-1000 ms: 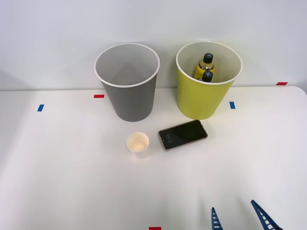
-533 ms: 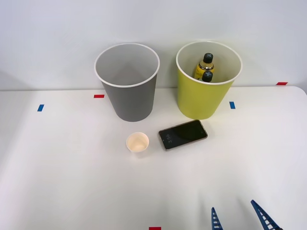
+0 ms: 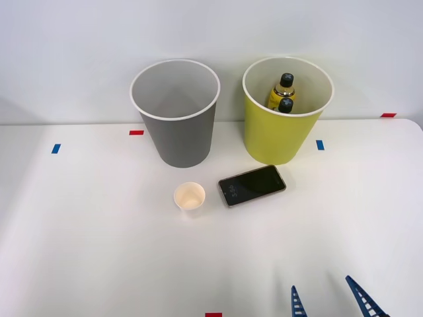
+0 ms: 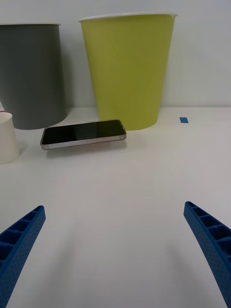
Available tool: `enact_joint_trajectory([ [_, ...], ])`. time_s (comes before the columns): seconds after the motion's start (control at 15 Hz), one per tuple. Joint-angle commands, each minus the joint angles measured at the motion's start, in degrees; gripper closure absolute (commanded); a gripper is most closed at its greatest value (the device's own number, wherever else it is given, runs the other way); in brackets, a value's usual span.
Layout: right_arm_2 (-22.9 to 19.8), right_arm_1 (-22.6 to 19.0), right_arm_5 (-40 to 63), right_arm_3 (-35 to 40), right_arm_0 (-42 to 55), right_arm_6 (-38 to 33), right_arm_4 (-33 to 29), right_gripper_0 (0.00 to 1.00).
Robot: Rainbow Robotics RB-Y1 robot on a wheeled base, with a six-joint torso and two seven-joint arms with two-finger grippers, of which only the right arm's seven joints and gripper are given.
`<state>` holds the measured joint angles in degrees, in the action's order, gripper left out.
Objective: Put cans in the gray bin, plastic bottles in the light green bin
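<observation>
Two plastic bottles in light green bin | hand spread, well apart

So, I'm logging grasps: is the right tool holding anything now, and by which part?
Nothing is held. The right tool is open, with only bare white table between its blue ribbed fingers.

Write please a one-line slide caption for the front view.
Two plastic bottles in the light green bin, gray bin beside; open end effector low.
</observation>
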<state>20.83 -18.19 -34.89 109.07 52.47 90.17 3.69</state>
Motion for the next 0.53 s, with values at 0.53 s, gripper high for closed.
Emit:
enact_joint_trajectory([
  [0.53,0.00,0.00,0.00,0.00,0.00,0.00,0.00,0.00],
])
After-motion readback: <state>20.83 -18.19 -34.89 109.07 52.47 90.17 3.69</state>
